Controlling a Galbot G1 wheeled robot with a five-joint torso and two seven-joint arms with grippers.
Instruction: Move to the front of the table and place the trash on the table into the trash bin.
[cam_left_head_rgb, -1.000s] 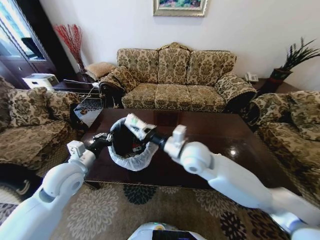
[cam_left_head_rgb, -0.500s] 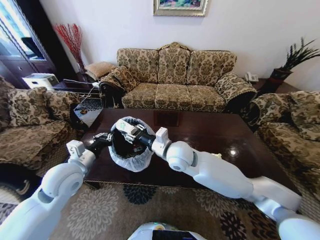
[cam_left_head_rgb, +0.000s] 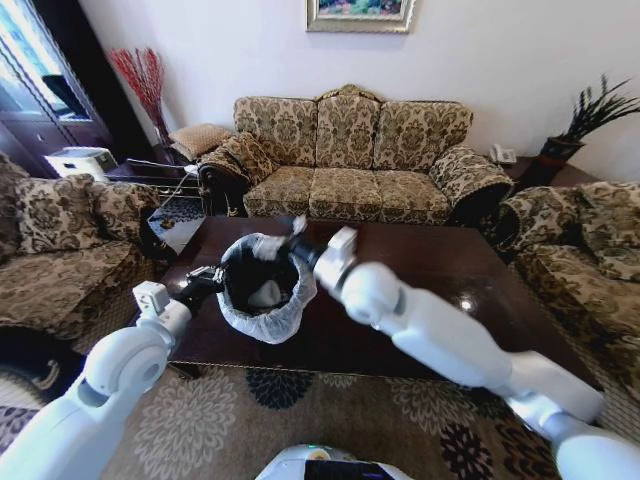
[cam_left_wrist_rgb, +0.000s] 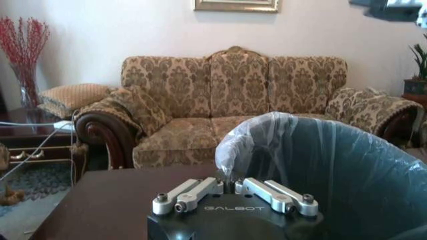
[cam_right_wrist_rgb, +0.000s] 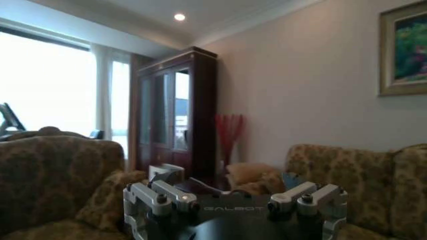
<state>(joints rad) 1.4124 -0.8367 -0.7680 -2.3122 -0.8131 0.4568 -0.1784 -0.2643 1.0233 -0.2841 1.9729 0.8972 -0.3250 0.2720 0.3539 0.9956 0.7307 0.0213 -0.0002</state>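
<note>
Left gripper (cam_left_head_rgb: 212, 277): fingers (cam_left_wrist_rgb: 230, 184) pinched together on the bag-lined rim of the trash bin (cam_left_head_rgb: 264, 287), gripping it at the robot's-left edge. In the left wrist view the linkages fold inward and meet at the translucent liner (cam_left_wrist_rgb: 257, 135); the bin's black wall sits just beyond them.

Right gripper (cam_left_head_rgb: 285, 238): fingers spread, nothing between them. In the right wrist view the two finger linkages (cam_right_wrist_rgb: 155, 195) sit wide apart at opposite ends of the gripper body, with the room in view beyond: a dark wood cabinet (cam_right_wrist_rgb: 175, 110) and red branches (cam_right_wrist_rgb: 229, 135). In the head view it hovers over the far rim of the bin, and the right arm (cam_left_head_rgb: 430, 335) reaches in across the table (cam_left_head_rgb: 440, 265) from the right.

Bin: on the near-left part of the glossy dark table, upright, white bag folded over the rim. A pale piece of trash (cam_left_head_rgb: 265, 294) lies inside against the black interior; can't tell what kind of item it is.

Beyond the table: patterned sofa (cam_left_head_rgb: 350, 160) against the wall.
</note>
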